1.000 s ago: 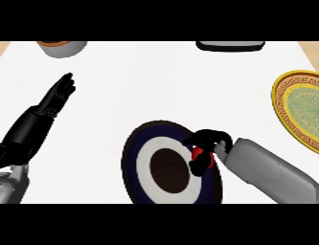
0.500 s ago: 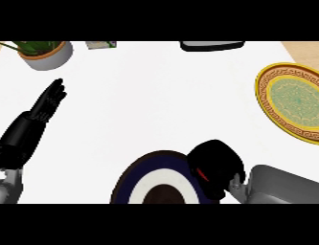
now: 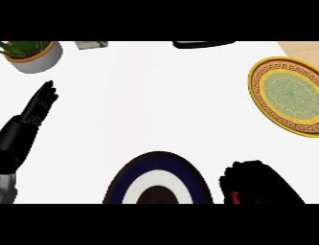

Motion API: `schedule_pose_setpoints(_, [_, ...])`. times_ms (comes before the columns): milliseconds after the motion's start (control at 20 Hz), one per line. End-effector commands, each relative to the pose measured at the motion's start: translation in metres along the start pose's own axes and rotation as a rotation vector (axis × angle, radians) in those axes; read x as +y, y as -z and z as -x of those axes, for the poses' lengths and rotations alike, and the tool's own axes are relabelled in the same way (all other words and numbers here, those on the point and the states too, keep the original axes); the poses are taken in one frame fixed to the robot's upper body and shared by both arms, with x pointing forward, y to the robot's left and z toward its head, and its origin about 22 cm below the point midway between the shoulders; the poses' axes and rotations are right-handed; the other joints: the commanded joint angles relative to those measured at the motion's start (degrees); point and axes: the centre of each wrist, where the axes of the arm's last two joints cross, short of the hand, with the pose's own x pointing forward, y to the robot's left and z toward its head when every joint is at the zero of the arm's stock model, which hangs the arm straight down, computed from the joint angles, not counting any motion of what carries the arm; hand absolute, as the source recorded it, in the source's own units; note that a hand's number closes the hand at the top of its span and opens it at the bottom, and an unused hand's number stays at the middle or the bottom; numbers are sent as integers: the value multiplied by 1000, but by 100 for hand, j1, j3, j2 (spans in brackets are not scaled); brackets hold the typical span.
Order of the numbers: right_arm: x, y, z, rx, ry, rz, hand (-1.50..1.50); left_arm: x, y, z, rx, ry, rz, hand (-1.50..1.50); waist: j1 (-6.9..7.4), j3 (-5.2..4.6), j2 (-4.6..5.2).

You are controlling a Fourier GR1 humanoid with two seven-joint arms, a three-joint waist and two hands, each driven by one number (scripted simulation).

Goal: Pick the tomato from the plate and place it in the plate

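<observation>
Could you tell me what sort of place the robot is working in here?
Most likely a kitchen or dining counter: a plain white counter holds a yellow patterned plate at the right, a dark blue-and-white plate near the front edge, and a potted plant at the far left.

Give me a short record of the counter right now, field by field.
source: round dark blue and white plate, lower centre
target: round yellow patterned plate, far right, nothing on it
right hand: black, curled round the red tomato, right of the blue plate
left hand: black, open, resting at left
other: green potted plant, top left
</observation>
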Motion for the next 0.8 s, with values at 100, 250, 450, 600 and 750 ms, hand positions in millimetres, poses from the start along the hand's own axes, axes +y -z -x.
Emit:
schedule_pose_setpoints(100, [-28, -61, 7, -6, 37, 208, 150, 6, 3, -7, -18, -5, -1, 0, 30, 0, 109])
schedule_pose_setpoints(250, [-43, -81, 9, 61, 42, 268, 150, 7, 3, -15, -34, 16, 8, 0, 116, -5, 116])
schedule_pose_setpoints(450, [-46, -93, 29, 135, 34, 391, 150, 1, -2, -9, -49, 10, 37, 0, 277, -8, 160])
schedule_pose_setpoints(600, [-48, -99, 50, 202, 12, 447, 150, -4, 7, -16, -49, -1, 50, 0, 385, -9, 210])
schedule_pose_setpoints(750, [-32, -111, 72, 269, 22, 453, 150, -13, -2, -12, -74, -7, 61, 0, 541, -11, 226])
